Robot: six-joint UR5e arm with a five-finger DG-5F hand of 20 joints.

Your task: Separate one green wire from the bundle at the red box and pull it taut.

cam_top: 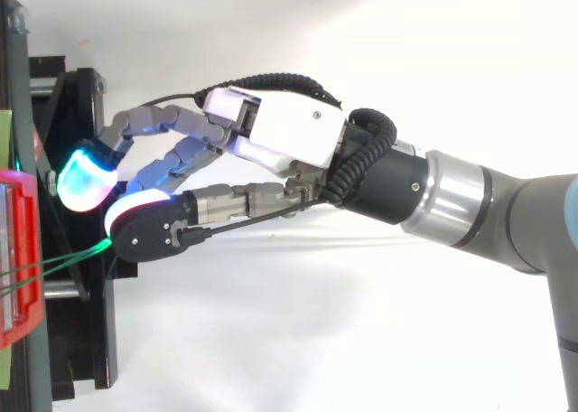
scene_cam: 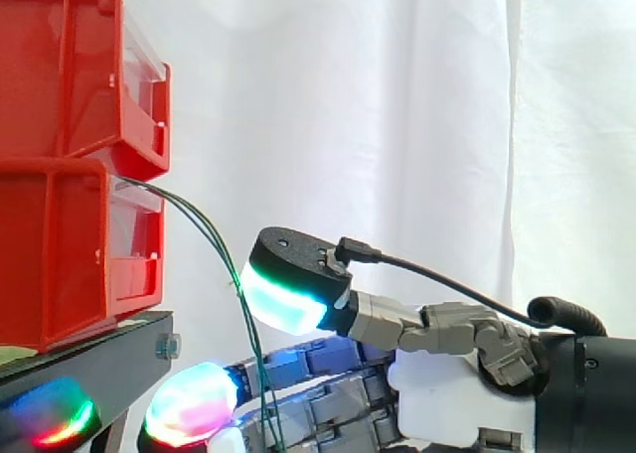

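Two thin green wires leave the front of the lower red bin and arc down to the right. They pass the tip of the thumb pad and hang on across the fingers below. In the top view the wires run from the red bin toward the thumb pad. My hand reaches in from the right, its fingers stretched toward the bins. A wide gap separates thumb and fingers, so the hand is open. Both wires hang slack and close together.
A second red bin is stacked on the lower one. Both sit on a black stand whose edge juts toward the hand. A white curtain hangs behind.
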